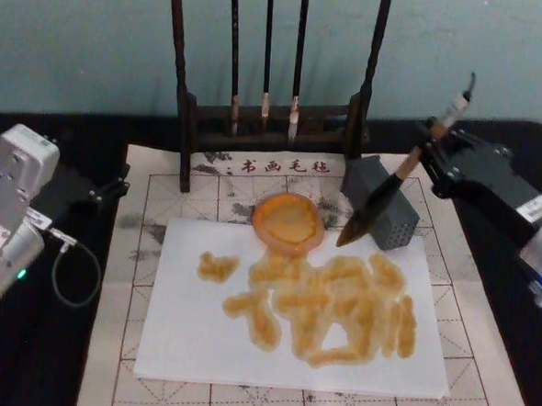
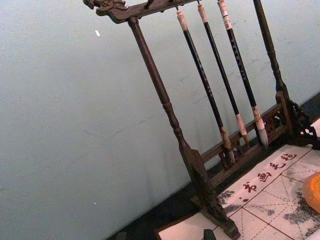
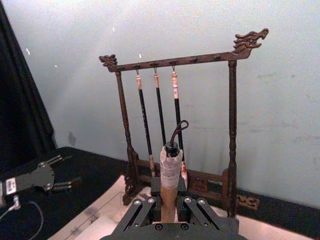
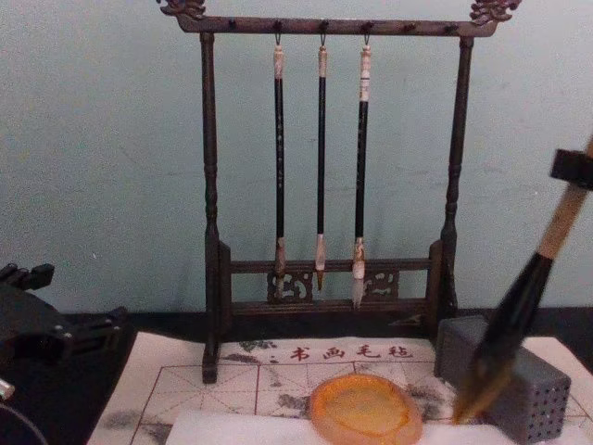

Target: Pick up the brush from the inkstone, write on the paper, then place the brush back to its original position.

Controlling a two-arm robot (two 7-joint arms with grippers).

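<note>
The head view looks steeply down on the paper (image 1: pixel 179 345) and gridded mat (image 1: pixel 128 277), with the wooden rack (image 1: pixel 276 120) at the far edge, while the chest view faces that rack level and close from table height. Both wrist views look toward the same rack against the wall (image 2: pixel 75 125), the right one along the brush (image 3: pixel 170 167).

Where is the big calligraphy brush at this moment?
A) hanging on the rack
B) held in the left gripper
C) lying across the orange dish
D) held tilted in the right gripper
D: the right gripper clamps the brush by its handle, bristles tilted down before the grey block, off the inkstone; the left gripper sits parked at far left.
</note>
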